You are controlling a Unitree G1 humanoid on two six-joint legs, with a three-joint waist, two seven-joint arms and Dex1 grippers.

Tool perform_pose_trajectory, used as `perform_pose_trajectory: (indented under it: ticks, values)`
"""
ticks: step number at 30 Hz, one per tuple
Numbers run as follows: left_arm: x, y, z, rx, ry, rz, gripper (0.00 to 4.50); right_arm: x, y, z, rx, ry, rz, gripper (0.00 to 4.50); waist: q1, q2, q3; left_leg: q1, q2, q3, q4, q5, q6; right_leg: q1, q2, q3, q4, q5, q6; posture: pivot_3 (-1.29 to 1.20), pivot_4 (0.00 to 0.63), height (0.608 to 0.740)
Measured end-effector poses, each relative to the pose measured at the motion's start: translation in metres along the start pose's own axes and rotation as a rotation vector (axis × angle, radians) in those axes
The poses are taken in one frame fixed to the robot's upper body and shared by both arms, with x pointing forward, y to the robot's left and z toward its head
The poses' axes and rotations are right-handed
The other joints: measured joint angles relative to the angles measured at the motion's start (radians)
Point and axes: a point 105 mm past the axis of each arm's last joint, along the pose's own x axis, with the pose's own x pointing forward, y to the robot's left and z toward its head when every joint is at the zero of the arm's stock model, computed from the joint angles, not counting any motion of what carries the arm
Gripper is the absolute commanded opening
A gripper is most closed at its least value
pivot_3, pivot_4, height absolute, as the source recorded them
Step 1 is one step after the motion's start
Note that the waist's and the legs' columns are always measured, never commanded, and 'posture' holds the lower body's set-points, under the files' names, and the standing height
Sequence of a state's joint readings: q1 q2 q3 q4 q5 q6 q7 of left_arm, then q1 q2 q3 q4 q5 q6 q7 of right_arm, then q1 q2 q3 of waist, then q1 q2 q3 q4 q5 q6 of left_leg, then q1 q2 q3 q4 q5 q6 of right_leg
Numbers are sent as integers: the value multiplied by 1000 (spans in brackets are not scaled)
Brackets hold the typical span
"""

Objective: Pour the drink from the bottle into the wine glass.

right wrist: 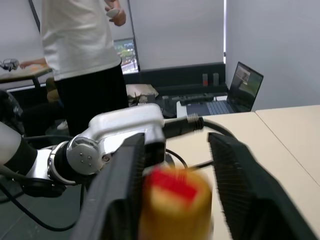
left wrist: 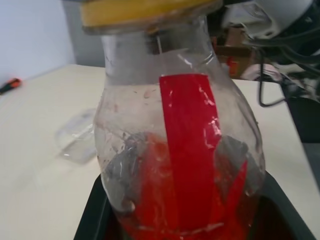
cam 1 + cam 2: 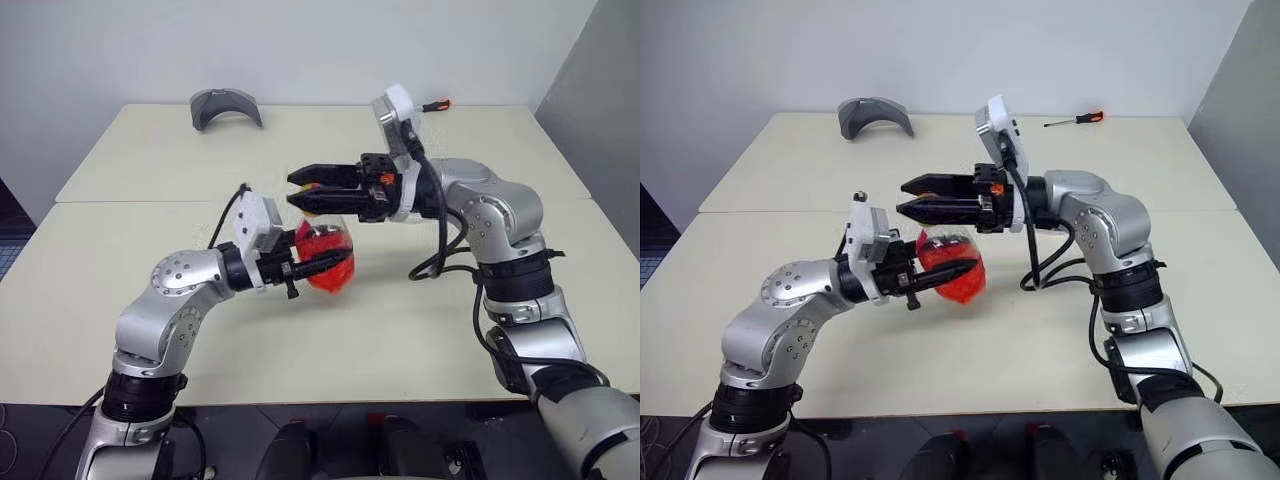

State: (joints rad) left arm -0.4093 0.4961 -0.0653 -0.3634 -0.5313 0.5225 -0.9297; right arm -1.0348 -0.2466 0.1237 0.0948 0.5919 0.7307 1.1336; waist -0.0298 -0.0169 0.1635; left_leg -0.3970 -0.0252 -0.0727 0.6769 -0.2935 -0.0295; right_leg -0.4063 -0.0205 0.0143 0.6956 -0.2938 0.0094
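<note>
**Uncapping before the pour: holding the bottle steady**

The small squat clear plastic bottle, its rounded body part-filled with bright red translucent drink, was lifted clear of the pale beige worktop, roughly over its middle. Its yellow cap with a red band was on the neck, so the step in hand looked to be unscrewing, not yet pouring.

The left tool was clenched round the lower body of the bottle, one black finger lying across the red liquid. The right tool lay level just above it, pointing across toward the robot's left. In the right wrist view its two ribbed fingers stood either side of the cap with gaps showing, so it appeared released rather than gripping.

To do this well, the right tool would probably need to centre on the cap and close squarely before turning. The left should keep the bottle upright without squeezing hard, since thin plastic may buckle and push liquid up the neck once the seal breaks.

A clear glass object lay near the bottle in the left wrist view, too indistinct to call the wine glass. Farther back sat a grey curved object and an orange-handled screwdriver.
</note>
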Motion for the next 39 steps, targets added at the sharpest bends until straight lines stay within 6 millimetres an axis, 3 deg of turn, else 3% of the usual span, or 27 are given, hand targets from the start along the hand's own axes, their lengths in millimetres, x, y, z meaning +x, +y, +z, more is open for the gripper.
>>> perform_pose_trajectory:
  ticks: [4, 12, 17, 22, 27, 33, 36, 39]
  values:
    - [10, -4, 1, 19, 10, -34, 1581, -13, -5, 3, -15, 12, -66, 4466, 1, 0, 0, -1, 0, 0, 0, 0, 0, 0, 0, 0, 0, 0, 0, 0, 150, 740]
    - [25, 13, 3, 47, 9, 24, 1563, -54, -7, -2, -38, 55, -334, 4500, 0, 0, 0, -1, 0, 0, 0, 0, 0, 0, 0, 0, 0, 0, 0, 0, 150, 740]
    - [27, 36, 1, 77, 13, 76, 1563, -63, -12, 1, -89, 63, -499, 4500, -2, 0, 0, -1, 0, 0, 0, 0, 0, -1, 0, 0, 0, 0, 0, 0, 150, 740]
    - [30, 47, -8, 68, 7, 104, 1559, -66, -20, -2, -102, 55, -628, 4500, 0, 0, 0, -2, 0, 0, 1, 0, -1, -1, 0, 0, 0, 0, 0, 0, 150, 740]
    - [31, 52, -12, 75, 12, 106, 1558, -69, -23, -1, -110, 53, -669, 4500, 0, 0, 0, -2, 0, 0, 1, 0, -1, -1, 0, 0, 0, 0, 0, 0, 150, 740]
    - [29, 54, -17, 73, 21, 99, 1557, -91, -26, -6, -117, 84, -734, 4500, 0, 0, 0, -2, 0, 0, 1, 0, 0, -1, 0, 0, 0, 0, 0, 0, 150, 740]
    - [27, 56, -16, 82, 13, 104, 1556, -100, -23, -9, -87, 86, -730, 4500, 0, 0, 0, -2, 0, 0, 1, 0, 1, -1, 0, 0, 0, 0, 0, 0, 150, 740]
    - [24, 60, -16, 85, 10, 119, 1556, -94, -10, -6, -19, 33, -631, 4500, -2, 0, 0, -2, 0, 0, 1, 0, 1, -1, 0, 0, 0, 0, 0, 0, 150, 740]
